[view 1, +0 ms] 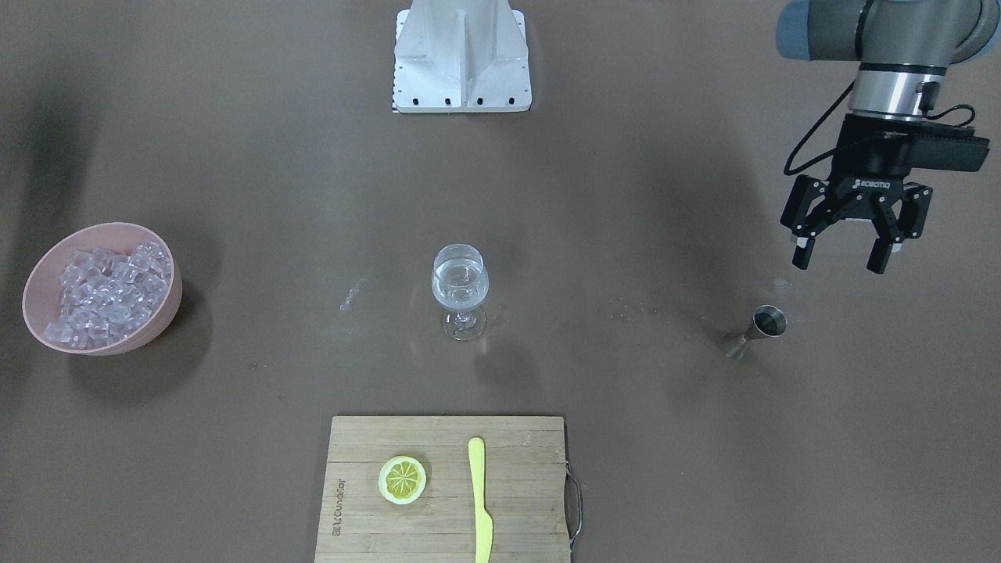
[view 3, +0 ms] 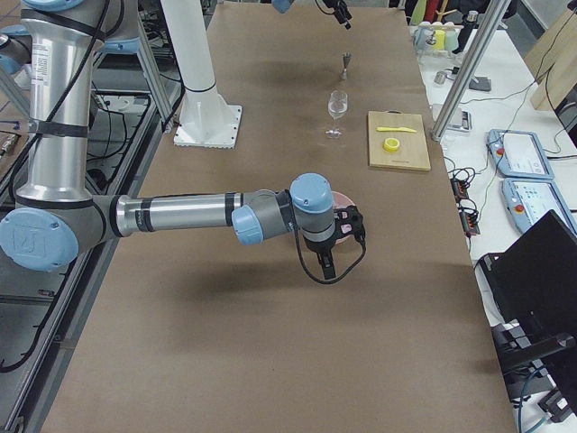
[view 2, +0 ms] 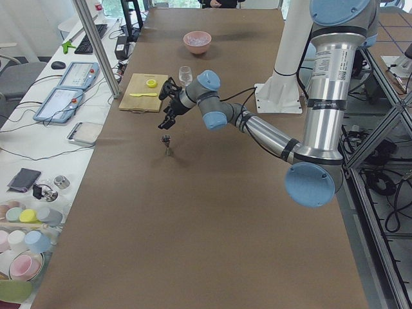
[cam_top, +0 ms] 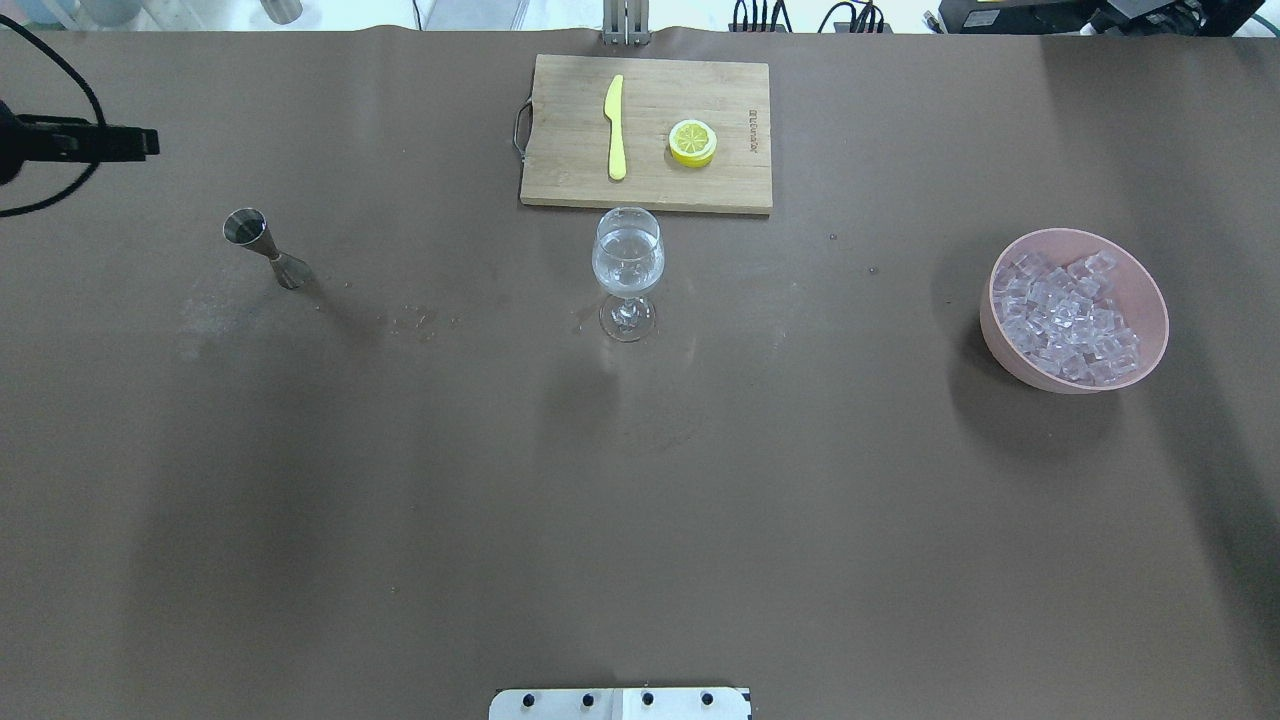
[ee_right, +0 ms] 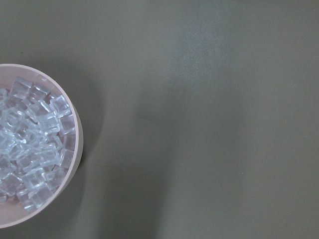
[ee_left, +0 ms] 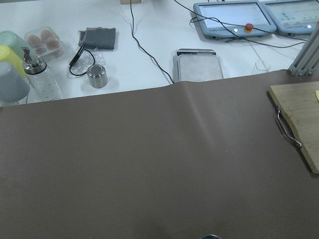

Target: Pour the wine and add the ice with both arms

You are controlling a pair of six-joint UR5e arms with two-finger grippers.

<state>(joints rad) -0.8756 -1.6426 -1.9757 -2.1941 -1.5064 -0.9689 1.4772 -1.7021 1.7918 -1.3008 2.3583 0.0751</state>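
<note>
- The wine [view 1: 459, 295] sits in the bowl of the wine glass [cam_top: 628, 272], which stands upright at mid-table, near the cutting board [view 1: 367, 453]. Judging from that, step 1, the pour, looks done.
- The jigger [view 1: 755, 332] stands upright on the table [view 1: 235, 156], well apart from the glass. I cannot tell whether any liquid is left in it.
- The left gripper [view 1: 841, 259] hangs above and beside the jigger without touching it. Its 2 fingers are spread wide with nothing between them.
- The ice [view 1: 105, 291] is heaped in the pink bowl [view 1: 172, 306], on the other side of the glass from the jigger. No cube shows in the glass, so step 2, adding ice, appears to be the step in hand.
- The right gripper [view 3: 326, 260] hovers beside the bowl, pointing down. Only the side view shows it, so I cannot tell whether its fingers are spread or pressed together.
- Its wrist camera has the bowl at the frame's left edge, so it looks to be off to 1 side of the heap rather than over it.
- Next, as I judge it, the right gripper must shift over the bowl, descend with fingers parted and pinch 1 cube. It then carries the cube to the glass.
- The cubes look small and slick, so a centred grip matters. The release should be low over the rim to avoid a splash.
</note>
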